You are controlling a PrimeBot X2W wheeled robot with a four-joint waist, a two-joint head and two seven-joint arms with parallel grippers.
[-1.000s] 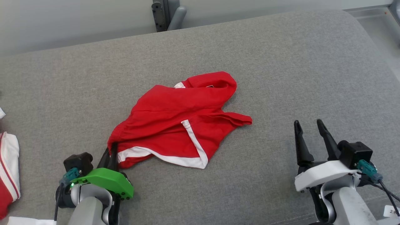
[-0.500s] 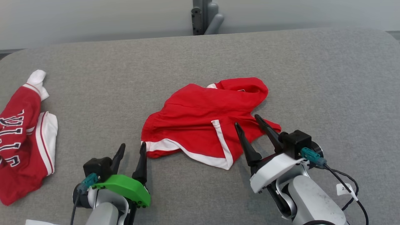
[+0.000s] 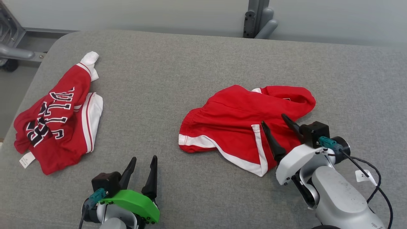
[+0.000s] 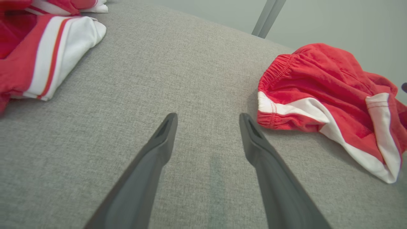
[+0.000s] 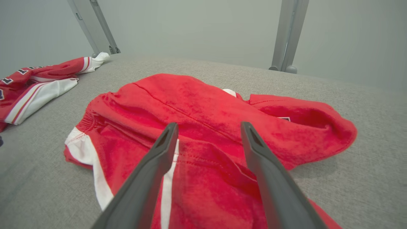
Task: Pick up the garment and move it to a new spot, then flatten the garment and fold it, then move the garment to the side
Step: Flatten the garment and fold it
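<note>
The garment, crumpled red shorts [image 3: 235,121] with white trim, lies on the grey padded table [image 3: 165,79], right of the middle. My left gripper [image 3: 144,158] stands open and empty near the front edge, a little left of the elastic waistband. In the left wrist view the left gripper [image 4: 207,116] has bare fabric between its fingers, with the shorts [image 4: 318,79] off to the right. My right gripper [image 3: 272,119] is open just above the right part of the shorts. In the right wrist view its fingers straddle the red cloth [image 5: 197,101], holding nothing.
A red jersey [image 3: 57,117] with black-and-white lettering and white trim lies bunched near the table's left edge; this jersey [image 4: 47,47] also shows at the left wrist view's upper left. A grey metal post [image 3: 257,22] stands behind the table. A metal frame [image 3: 12,47] sits off the back left corner.
My left gripper has opened, let go of the shorts' waistband and drawn back to the left. My right gripper has come over the shorts. The camera has turned left, bringing the jersey into view.
</note>
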